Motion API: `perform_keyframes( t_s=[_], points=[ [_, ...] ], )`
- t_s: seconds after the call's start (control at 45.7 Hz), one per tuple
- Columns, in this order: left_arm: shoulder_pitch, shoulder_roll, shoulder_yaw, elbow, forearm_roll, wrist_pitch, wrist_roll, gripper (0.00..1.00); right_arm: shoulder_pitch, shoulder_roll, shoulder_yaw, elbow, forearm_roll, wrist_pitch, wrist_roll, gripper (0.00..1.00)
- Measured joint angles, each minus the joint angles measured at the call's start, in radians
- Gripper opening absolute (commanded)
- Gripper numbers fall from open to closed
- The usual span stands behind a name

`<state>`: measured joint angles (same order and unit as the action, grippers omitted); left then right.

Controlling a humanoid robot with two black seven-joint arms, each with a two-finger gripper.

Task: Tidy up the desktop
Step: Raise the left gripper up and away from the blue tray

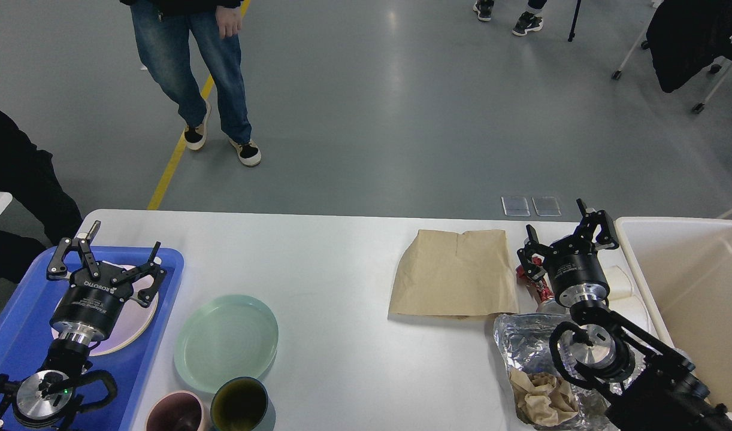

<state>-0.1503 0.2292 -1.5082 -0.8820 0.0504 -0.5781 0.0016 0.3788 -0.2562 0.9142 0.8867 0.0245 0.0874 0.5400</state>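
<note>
White tabletop (330,263) fills the lower half of the frame, rounded corner at upper left. Left claw (105,254) hangs over a blue tray (162,281) at lower left – fingers spread wide, holding nothing. Under it, a pale plate (144,311) lies in the tray. Just right of the tray: green plate (226,342); below it a pink cup (175,413) and a dark cup (240,405) at the bottom edge. Right of centre, a flat brown paper bag (456,272). Right claw (560,236) also wide open and empty, above a red wrapper (537,286). Crumpled foil (525,338) with brown paper (543,398) lies at lower right – partly hidden by the arm. Cream bin (689,281) stands at the right edge of the frame
</note>
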Motion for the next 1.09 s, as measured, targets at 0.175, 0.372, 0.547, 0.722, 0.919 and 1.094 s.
perform_keyframes(
  t_s=[0.175, 0.372, 0.547, 0.722, 0.919, 1.094],
  points=[
    [0.0, -0.001, -0.002, 0.0, -0.002, -0.002, -0.001, 0.97, 0.0, 0.0, 0.0, 0.0, 0.0, 0.0, 0.0, 1.0],
    [0.0, 0.0, -0.004, 0.001, -0.004, 0.006, 0.001, 0.97, 0.0, 0.0, 0.0, -0.002, 0.0, 0.0, 0.0, 1.0],
    [-0.01, 0.027, 0.037, 0.0, -0.001, 0.008, 0.001, 0.97, 0.0, 0.0, 0.0, -0.002, 0.0, 0.0, 0.0, 1.0],
    [-0.087, 0.106, 0.175, 0.039, -0.007, 0.028, 0.001, 0.97, 0.0, 0.0, 0.0, -0.002, 0.0, 0.0, 0.0, 1.0],
    [-0.27, 0.361, 0.608, 0.078, -0.004, 0.001, 0.019, 0.97, 0.0, 0.0, 0.0, -0.002, 0.0, 0.0, 0.0, 1.0],
    [-0.533, 0.547, 1.101, 0.083, -0.002, -0.013, 0.02, 0.97, 0.0, 0.0, 0.0, -0.002, 0.0, 0.0, 0.0, 1.0]
  ],
)
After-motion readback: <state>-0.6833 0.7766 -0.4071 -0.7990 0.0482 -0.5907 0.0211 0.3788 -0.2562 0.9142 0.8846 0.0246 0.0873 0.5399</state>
